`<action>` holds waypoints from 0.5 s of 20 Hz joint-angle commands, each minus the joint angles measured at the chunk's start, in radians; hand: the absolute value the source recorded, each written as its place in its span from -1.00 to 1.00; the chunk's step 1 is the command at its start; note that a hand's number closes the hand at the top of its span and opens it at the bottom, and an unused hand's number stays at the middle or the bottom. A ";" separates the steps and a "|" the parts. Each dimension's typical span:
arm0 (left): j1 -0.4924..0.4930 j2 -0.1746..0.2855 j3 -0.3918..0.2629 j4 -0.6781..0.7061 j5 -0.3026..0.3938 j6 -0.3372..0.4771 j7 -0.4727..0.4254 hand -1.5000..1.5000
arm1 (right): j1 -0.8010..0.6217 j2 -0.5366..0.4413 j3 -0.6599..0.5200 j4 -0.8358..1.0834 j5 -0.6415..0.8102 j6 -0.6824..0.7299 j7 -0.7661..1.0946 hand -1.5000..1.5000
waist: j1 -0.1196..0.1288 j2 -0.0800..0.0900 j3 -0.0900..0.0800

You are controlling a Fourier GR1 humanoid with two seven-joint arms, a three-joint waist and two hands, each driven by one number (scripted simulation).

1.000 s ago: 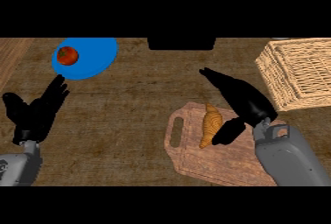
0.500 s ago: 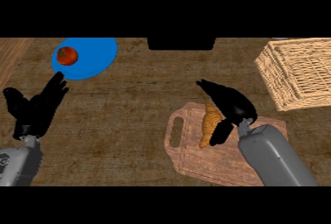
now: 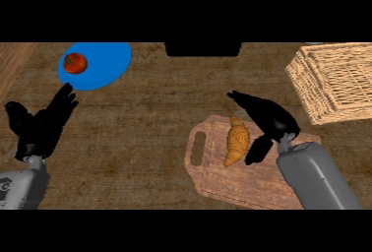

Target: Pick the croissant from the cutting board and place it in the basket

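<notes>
A golden croissant (image 3: 236, 140) lies crosswise on the wooden cutting board (image 3: 225, 179), near its handle end. My right hand (image 3: 267, 119) hovers just right of the croissant, open, fingers stretched toward the far side and thumb hanging down beside the pastry. Whether it touches the croissant I cannot tell. The wicker basket (image 3: 335, 81) stands at the far right, apart from the board. My left hand (image 3: 40, 125) rests open at the left edge, fingers up.
A blue plate (image 3: 102, 69) with a red tomato (image 3: 75, 63) sits at the far left. A dark block (image 3: 203, 48) stands at the counter's far edge. Bare wood counter lies between the board and the plate.
My right hand has just shifted slightly right, away from the croissant. The left hand and the croissant have stayed put.
</notes>
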 commanded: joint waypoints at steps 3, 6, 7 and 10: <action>-0.051 0.004 0.042 0.053 -0.016 -0.023 0.004 0.00 | 0.085 0.021 -0.006 -0.054 0.003 0.024 -0.065 -1.00 | -0.002 0.000 0.000; -0.036 -0.012 0.048 0.058 -0.008 -0.053 -0.001 0.00 | 0.029 0.008 -0.058 -0.040 -0.009 0.081 -0.081 -1.00 | -0.001 0.000 0.000; 0.013 -0.027 0.024 -0.029 -0.035 -0.022 0.026 0.00 | 0.037 0.046 -0.012 0.045 0.051 -0.005 -0.125 -1.00 | 0.003 0.000 0.000; -0.055 -0.045 0.026 0.026 -0.059 -0.004 0.021 0.00 | 0.117 0.059 0.019 -0.046 0.094 -0.013 -0.083 -1.00 | -0.003 0.000 0.000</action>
